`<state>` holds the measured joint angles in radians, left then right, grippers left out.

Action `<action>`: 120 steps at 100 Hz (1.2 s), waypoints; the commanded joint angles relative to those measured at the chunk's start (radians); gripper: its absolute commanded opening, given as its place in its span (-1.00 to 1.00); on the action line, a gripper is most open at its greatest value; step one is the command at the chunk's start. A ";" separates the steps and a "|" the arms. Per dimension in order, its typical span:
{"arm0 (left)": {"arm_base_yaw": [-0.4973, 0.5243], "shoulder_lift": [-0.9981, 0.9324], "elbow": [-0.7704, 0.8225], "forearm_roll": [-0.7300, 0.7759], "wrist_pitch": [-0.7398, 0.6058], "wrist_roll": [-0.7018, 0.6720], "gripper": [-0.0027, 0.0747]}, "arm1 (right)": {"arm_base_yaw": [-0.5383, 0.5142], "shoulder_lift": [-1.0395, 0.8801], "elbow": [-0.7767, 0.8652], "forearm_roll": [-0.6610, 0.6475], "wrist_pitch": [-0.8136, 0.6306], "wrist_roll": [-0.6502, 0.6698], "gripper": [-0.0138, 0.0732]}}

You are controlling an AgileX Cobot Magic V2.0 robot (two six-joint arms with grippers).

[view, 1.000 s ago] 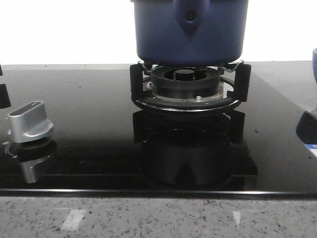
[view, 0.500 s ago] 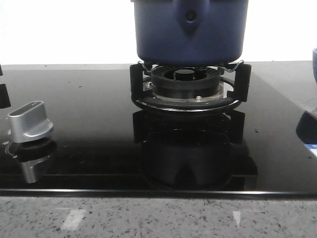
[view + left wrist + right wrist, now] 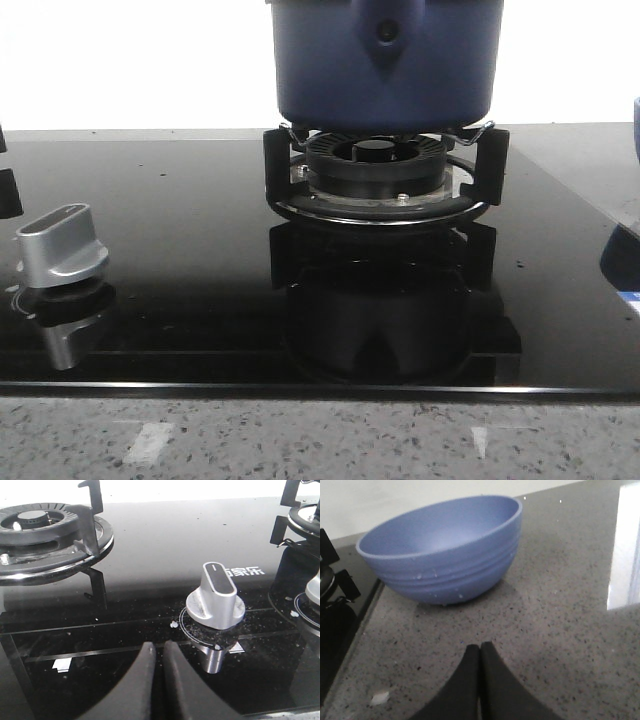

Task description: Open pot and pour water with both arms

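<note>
The dark navy-blue pot [image 3: 385, 70] stands on the burner's grate [image 3: 375, 165] at the middle back of the black glass cooktop. Its pointed handle mount with a rivet faces me, and its top is cut off by the view's edge, so no lid shows. Neither gripper appears in the front view. My left gripper [image 3: 159, 647] is shut with nothing in it, low over the glass, just short of a silver knob [image 3: 216, 600]. Out over the grey stone counter, my right gripper [image 3: 479, 649] is shut and empty, a short way from a blue bowl [image 3: 445, 550].
A silver knob [image 3: 62, 245] sits at the cooktop's left. A sliver of the blue bowl [image 3: 636, 120] shows at the far right edge. A second burner [image 3: 45, 535] lies beyond the left gripper. The speckled counter [image 3: 320, 440] runs along the front.
</note>
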<state>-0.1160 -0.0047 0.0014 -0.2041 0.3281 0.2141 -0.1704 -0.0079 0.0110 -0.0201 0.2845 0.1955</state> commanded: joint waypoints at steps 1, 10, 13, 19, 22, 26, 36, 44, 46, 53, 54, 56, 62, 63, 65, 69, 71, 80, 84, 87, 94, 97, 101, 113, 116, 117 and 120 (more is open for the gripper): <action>0.002 -0.027 0.031 -0.005 -0.044 -0.009 -0.98 | -0.005 -0.022 0.026 0.007 -0.008 0.000 -0.84; 0.002 -0.027 0.031 -0.005 -0.044 -0.009 -0.98 | -0.005 -0.022 0.026 0.007 0.029 0.000 -0.84; 0.002 -0.027 0.031 -0.005 -0.044 -0.009 -0.98 | -0.005 -0.022 0.026 0.007 0.029 0.000 -0.84; 0.002 -0.027 0.031 -0.005 -0.044 -0.009 -0.98 | -0.005 -0.022 0.026 0.007 0.029 0.000 -0.84; 0.002 -0.027 0.031 -0.005 -0.044 -0.009 -0.98 | -0.005 -0.022 0.026 0.007 0.029 0.000 -0.84; 0.002 -0.027 0.031 -0.005 -0.044 -0.009 -0.98 | -0.005 -0.022 0.026 0.007 0.029 0.000 -0.84; 0.002 -0.027 0.031 -0.005 -0.044 -0.009 -0.98 | -0.005 -0.022 0.026 0.007 0.029 0.000 -0.84; 0.002 -0.027 0.031 -0.005 -0.044 -0.009 -0.98 | -0.005 -0.022 0.026 0.007 0.029 0.000 -0.84; 0.002 -0.027 0.031 -0.005 -0.044 -0.009 -0.98 | -0.005 -0.022 0.026 0.007 0.029 0.000 -0.84; 0.002 -0.027 0.031 -0.005 -0.044 -0.009 -0.98 | -0.005 -0.022 0.026 0.007 0.029 0.000 -0.84; 0.002 -0.027 0.031 -0.005 -0.044 -0.009 -0.98 | -0.005 -0.022 0.026 0.007 0.029 0.000 -0.84; 0.002 -0.027 0.031 -0.005 -0.044 -0.009 -0.98 | -0.005 -0.022 0.026 0.007 0.029 0.000 -0.84; 0.002 -0.027 0.031 -0.005 -0.044 -0.009 -0.98 | -0.005 -0.022 0.026 0.007 0.029 0.000 -0.84; 0.002 -0.027 0.031 -0.005 -0.044 -0.009 -0.98 | -0.005 -0.022 0.026 0.007 0.029 0.000 -0.84; 0.002 -0.027 0.031 -0.005 -0.044 -0.009 -0.98 | -0.005 -0.022 0.026 0.007 0.029 0.000 -0.84; 0.002 -0.027 0.031 -0.005 -0.044 -0.009 -0.98 | -0.005 -0.022 0.026 0.007 0.029 0.000 -0.84; 0.002 -0.027 0.031 -0.005 -0.044 -0.009 -0.98 | -0.005 -0.022 0.026 0.007 0.029 0.000 -0.84; 0.002 -0.027 0.031 -0.005 -0.044 -0.009 -0.98 | -0.005 -0.022 0.026 0.007 0.029 0.000 -0.84; 0.002 -0.027 0.031 -0.005 -0.044 -0.009 -0.98 | -0.005 -0.022 0.026 0.007 0.029 0.000 -0.84; 0.002 -0.027 0.031 -0.005 -0.044 -0.009 -0.98 | -0.005 -0.022 0.026 0.007 0.029 0.000 -0.84; 0.002 -0.027 0.031 -0.005 -0.044 -0.009 -0.98 | -0.005 -0.022 0.026 0.007 0.029 0.000 -0.84; 0.002 -0.027 0.031 -0.005 -0.044 -0.009 -0.98 | -0.005 -0.022 0.026 0.007 0.029 0.000 -0.84; 0.002 -0.027 0.031 -0.005 -0.044 -0.009 -0.98 | -0.005 -0.022 0.026 0.007 0.029 0.000 -0.84; 0.002 -0.027 0.031 -0.005 -0.044 -0.009 -0.98 | -0.005 -0.022 0.026 0.007 0.029 0.000 -0.84; 0.002 -0.027 0.031 -0.005 -0.044 -0.009 -0.98 | -0.005 -0.022 0.026 0.007 0.029 0.000 -0.84; 0.002 -0.027 0.031 -0.005 -0.044 -0.009 -0.98 | -0.005 -0.022 0.026 0.007 0.029 0.000 -0.84; 0.002 -0.027 0.031 -0.005 -0.044 -0.009 -0.98 | -0.005 -0.022 0.026 0.007 0.029 0.000 -0.84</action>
<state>-0.1160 -0.0047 0.0014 -0.2041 0.3288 0.2141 -0.1704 -0.0079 0.0110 -0.0125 0.3291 0.1977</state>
